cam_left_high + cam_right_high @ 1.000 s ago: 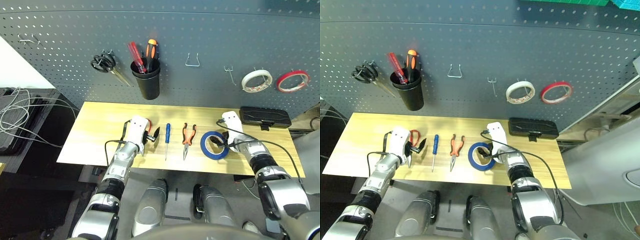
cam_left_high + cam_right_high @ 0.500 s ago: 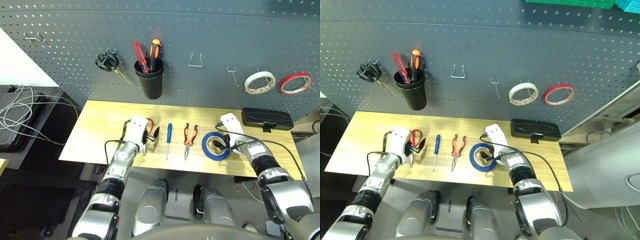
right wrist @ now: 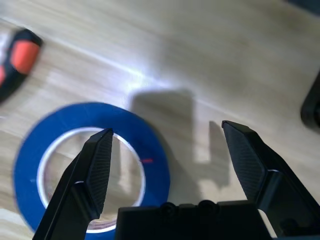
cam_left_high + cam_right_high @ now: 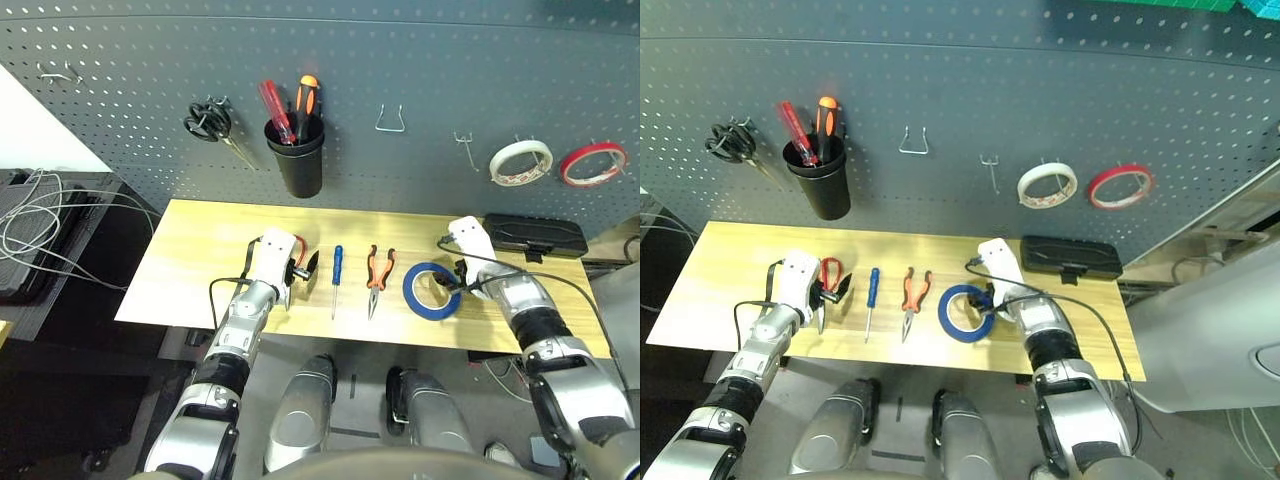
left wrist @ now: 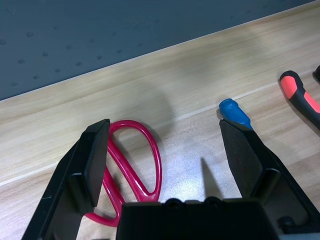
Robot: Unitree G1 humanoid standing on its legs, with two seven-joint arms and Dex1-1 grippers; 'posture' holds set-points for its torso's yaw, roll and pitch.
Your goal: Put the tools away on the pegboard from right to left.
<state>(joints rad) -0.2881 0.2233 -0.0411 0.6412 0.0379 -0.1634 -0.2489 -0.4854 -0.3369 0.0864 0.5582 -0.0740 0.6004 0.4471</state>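
Observation:
On the wooden table (image 4: 200, 260) lie, from right to left, a blue tape ring (image 4: 432, 290), orange-and-black pliers (image 4: 377, 273), a slim blue-handled screwdriver (image 4: 336, 272) and red-handled scissors (image 4: 829, 274). My right gripper (image 3: 167, 135) is open low over the ring's (image 3: 90, 165) right rim, one finger above the ring and the other above bare wood. My left gripper (image 5: 165, 135) is open above the scissors' (image 5: 135, 165) handles, with the screwdriver's handle near its other finger. The dark grey pegboard (image 4: 420, 60) rises behind the table.
On the pegboard hang black-handled scissors (image 4: 208, 122), a black cup (image 4: 299, 160) holding tools, three bare metal hooks (image 4: 390, 120) (image 4: 462, 148), a white tape roll (image 4: 520, 160) and a red one (image 4: 592, 163). A black case (image 4: 533, 235) lies at the table's back right.
My right gripper has shifted a little to the right, from over the ring's hole to its right rim. The left arm and the tools have stayed put. The camera moved slightly.

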